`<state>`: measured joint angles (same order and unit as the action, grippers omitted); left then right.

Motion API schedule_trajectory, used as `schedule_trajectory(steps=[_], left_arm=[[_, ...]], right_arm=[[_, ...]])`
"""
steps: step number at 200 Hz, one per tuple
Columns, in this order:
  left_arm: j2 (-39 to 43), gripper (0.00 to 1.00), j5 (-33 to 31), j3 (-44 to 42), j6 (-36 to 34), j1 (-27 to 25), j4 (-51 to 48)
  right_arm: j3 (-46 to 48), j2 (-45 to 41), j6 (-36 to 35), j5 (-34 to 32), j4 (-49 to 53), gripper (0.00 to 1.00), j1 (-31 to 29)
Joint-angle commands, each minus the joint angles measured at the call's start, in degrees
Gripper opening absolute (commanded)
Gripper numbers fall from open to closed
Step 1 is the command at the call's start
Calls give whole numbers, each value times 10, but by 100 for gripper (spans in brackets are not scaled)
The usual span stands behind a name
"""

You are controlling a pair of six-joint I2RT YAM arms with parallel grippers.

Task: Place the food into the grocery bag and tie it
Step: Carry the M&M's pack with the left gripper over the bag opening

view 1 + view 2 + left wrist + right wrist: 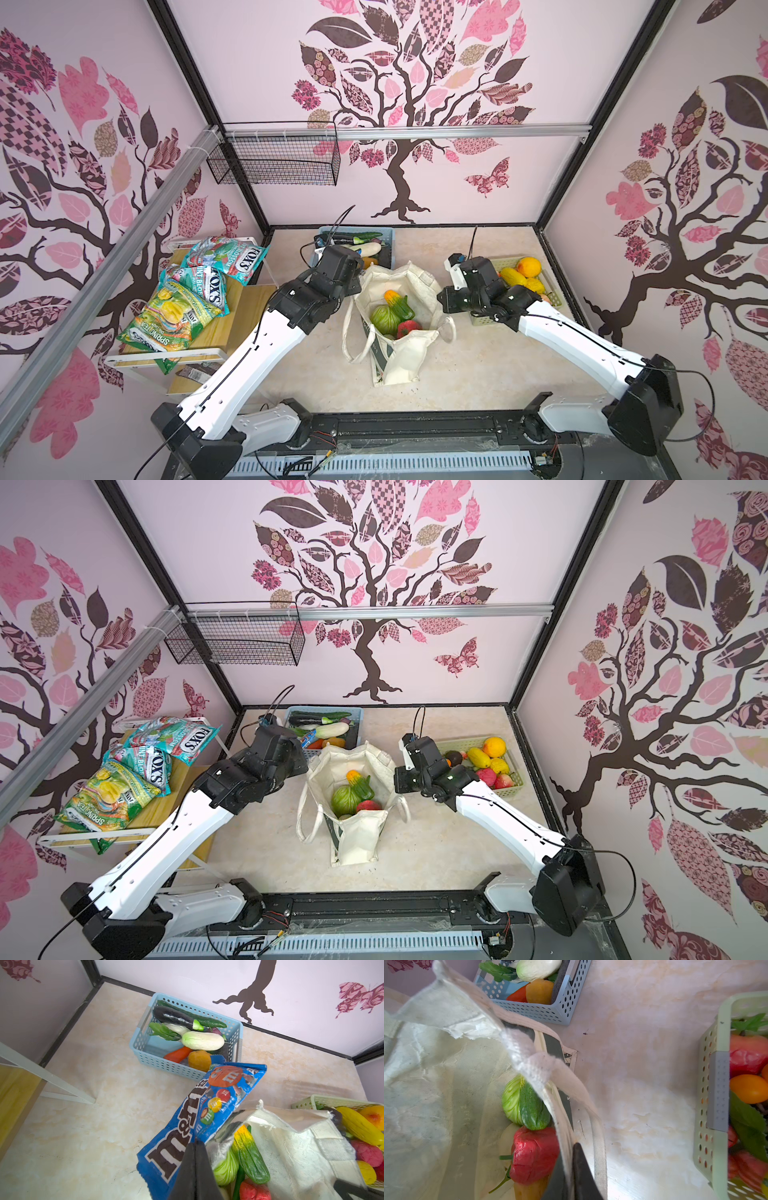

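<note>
Upward gapes the grocery bag (401, 357), right end effector (568, 1157) clamping it, left end effector (195, 1147) clamping candy packet (207, 1105).

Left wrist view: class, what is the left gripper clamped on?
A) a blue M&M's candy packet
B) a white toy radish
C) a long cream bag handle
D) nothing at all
A: the left gripper is shut on the edge of the blue M&M's candy packet, which it holds close to the cream canvas grocery bag.
</note>
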<state>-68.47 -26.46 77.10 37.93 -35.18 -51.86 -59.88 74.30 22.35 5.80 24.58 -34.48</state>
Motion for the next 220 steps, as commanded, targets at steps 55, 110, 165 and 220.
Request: schedule_trajectory(steps=[55,110,165,220], left_arm=[[-21,5,49,42,-31,2,35],[-11,5,116,42,-37,-1,72],[-18,5,173,28,-55,-18,109],[-32,5,212,24,-73,-36,114]], right_arm=[[-41,-7,-3,-5,10,10,-1],[-38,1,-8,-2,6,10,-1],[-37,8,-10,-5,1,11,0],[-34,13,-10,-9,-1,11,-1]])
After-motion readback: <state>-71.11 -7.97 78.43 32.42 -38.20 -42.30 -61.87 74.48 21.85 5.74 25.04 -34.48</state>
